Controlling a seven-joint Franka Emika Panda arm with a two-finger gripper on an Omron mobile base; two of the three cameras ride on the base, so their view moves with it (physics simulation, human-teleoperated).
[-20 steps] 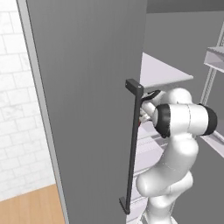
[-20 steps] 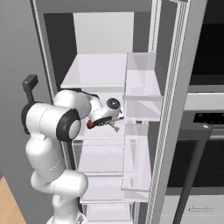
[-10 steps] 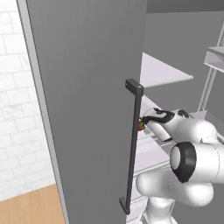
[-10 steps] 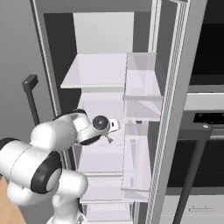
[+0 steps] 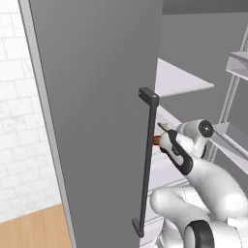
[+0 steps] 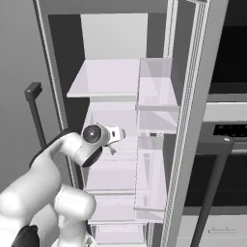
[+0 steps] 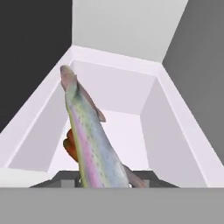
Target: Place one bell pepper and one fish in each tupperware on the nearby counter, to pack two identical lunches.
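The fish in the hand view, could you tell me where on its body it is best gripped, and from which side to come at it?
Grip the fish across its thick rear body, near the tail end, where the gripper has already shut on it. The body is long and flattened, so the jaws should close on the two broad flanks, coming in along its length from the tail side. The narrow head end, pointing into the white fridge bin, would likely slip.

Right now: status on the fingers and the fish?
Gripper shut on fish, inside the fridge. Fish sticks out ahead of fingers over a pale shelf bin. Orange-red item sits behind fish. Fridge door open beside arm.
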